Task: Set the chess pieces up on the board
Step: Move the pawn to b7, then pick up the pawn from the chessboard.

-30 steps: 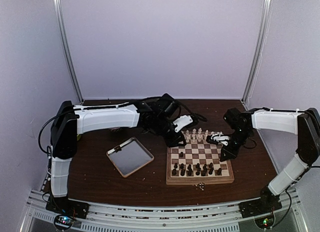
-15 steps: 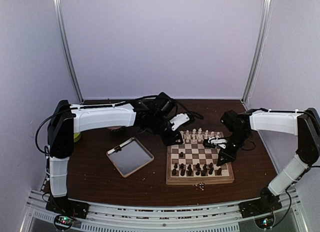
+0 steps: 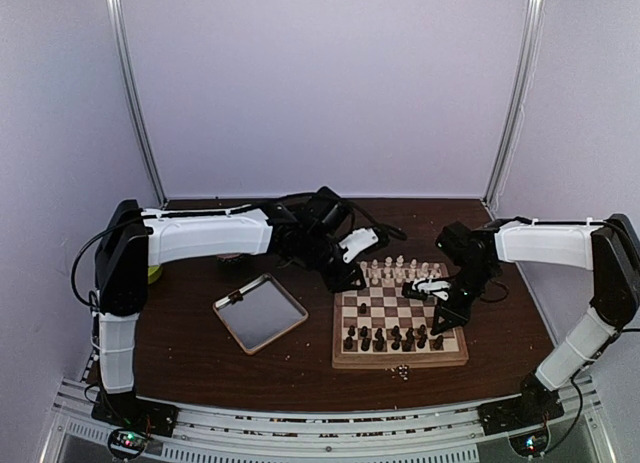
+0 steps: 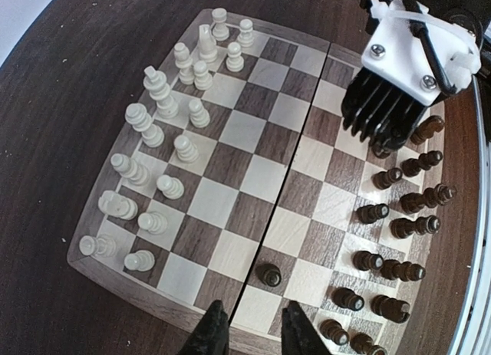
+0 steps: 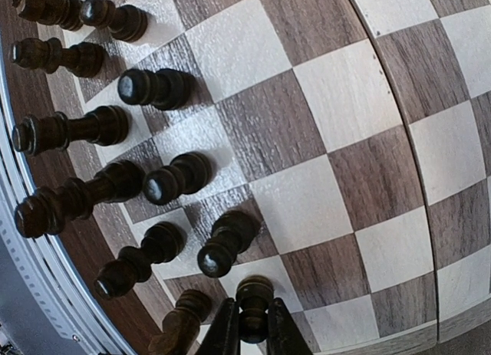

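Note:
The board (image 3: 400,361) lies right of centre, with cream chess pieces (image 3: 400,271) along its far rows and dark ones (image 3: 395,338) along its near rows. In the right wrist view my right gripper (image 5: 252,313) is shut on a dark pawn (image 5: 254,289), upright on a light square at the end of the dark rows (image 5: 100,125). My left gripper (image 4: 254,309) hangs open over the board's left edge, empty. A lone dark pawn (image 4: 268,275) stands just ahead of its fingers. From above, the left gripper (image 3: 352,281) is at the far left corner and the right gripper (image 3: 447,323) over the right side.
A square silver tray (image 3: 260,313) lies left of the board. Small crumbs (image 3: 402,371) sit on the table just in front of the board. The right gripper's white and black body (image 4: 403,71) shows over the dark rows in the left wrist view.
My right gripper has moved left and nearer, down over the right end of the dark rows. The left gripper has shifted only slightly.

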Tool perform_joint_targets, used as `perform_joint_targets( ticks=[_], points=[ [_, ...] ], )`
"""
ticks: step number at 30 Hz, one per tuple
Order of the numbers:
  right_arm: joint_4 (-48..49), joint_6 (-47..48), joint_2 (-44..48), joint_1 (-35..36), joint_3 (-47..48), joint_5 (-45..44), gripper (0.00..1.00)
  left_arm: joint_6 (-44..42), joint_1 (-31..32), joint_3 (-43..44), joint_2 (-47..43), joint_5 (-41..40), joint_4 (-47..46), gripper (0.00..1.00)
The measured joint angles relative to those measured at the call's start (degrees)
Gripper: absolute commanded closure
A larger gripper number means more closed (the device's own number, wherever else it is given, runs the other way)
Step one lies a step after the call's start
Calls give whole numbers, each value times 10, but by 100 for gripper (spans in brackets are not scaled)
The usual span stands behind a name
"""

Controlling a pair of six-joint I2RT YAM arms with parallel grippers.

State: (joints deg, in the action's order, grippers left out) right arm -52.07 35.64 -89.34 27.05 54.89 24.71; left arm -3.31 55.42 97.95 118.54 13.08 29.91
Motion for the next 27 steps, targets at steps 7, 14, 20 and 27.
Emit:
perform_joint_targets(
  ticks=[7, 14, 20, 27],
  points=[
    [-1, -2, -1, 0, 0, 0, 70, 0, -1, -5, 0, 0, -1, 73],
    [-26, 0, 26, 0, 33, 12, 63, 0, -2, -33, -10, -3, -3, 73],
    [-20, -15, 57, 4, 95, 12, 62, 5, -13, -105, -79, -37, -4, 72],
    [17, -44, 3, 71, 163, -34, 63, 23, -94, -130, -192, -117, -2, 62]
  ],
)
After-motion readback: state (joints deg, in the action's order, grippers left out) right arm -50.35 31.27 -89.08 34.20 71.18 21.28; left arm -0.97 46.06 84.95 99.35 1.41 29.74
